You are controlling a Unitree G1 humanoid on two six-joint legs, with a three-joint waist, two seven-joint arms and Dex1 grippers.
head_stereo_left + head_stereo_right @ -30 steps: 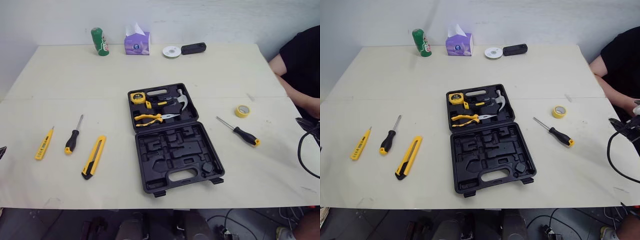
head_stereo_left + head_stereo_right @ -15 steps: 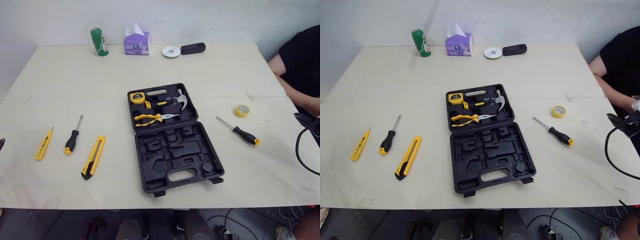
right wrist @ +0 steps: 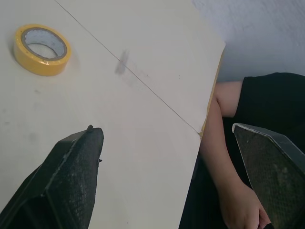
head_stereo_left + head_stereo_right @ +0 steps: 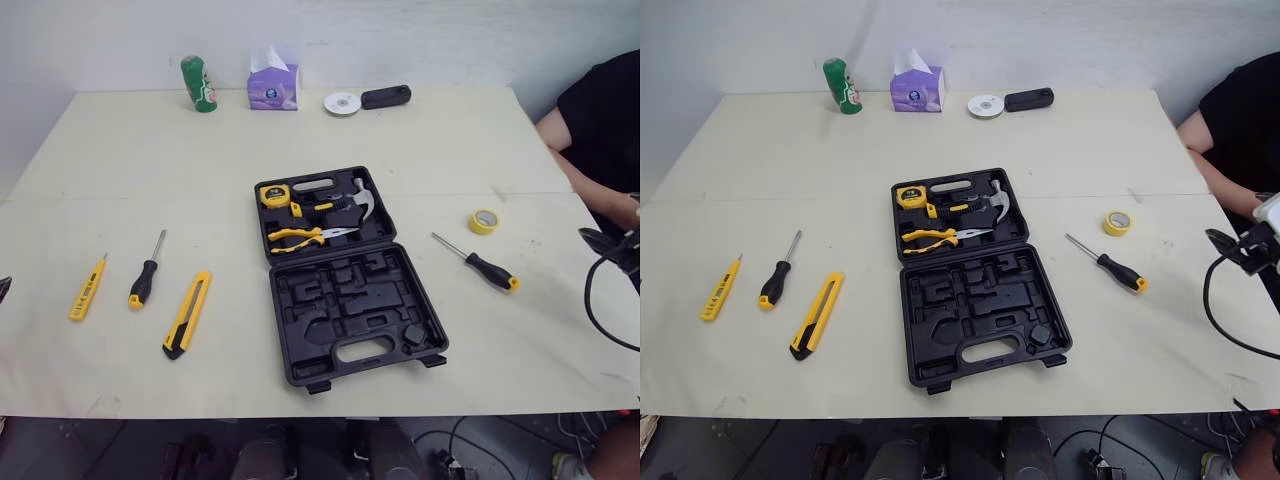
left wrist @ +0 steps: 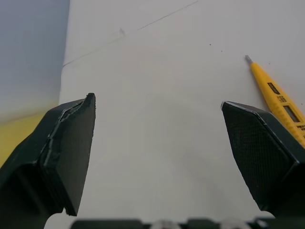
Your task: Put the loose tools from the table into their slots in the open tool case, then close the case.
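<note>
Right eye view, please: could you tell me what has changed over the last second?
The right gripper has crept forward and slightly inward at the right edge of the table, fingers open and empty, nearer the yellow tape roll. The tool case, right screwdriver, left screwdriver, utility knife and tester pen lie as before.

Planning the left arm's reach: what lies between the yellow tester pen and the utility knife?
A black-handled screwdriver, touching neither, seen in the left eye view.

1. Bright, even light falls on the table (image 4: 120, 160) from above.
2. The open tool case (image 4: 350, 300) casts a thin, soft shadow along its near edge.
3. Its recesses lie dark.
4. The hammer head (image 4: 364, 196) glints.
</note>
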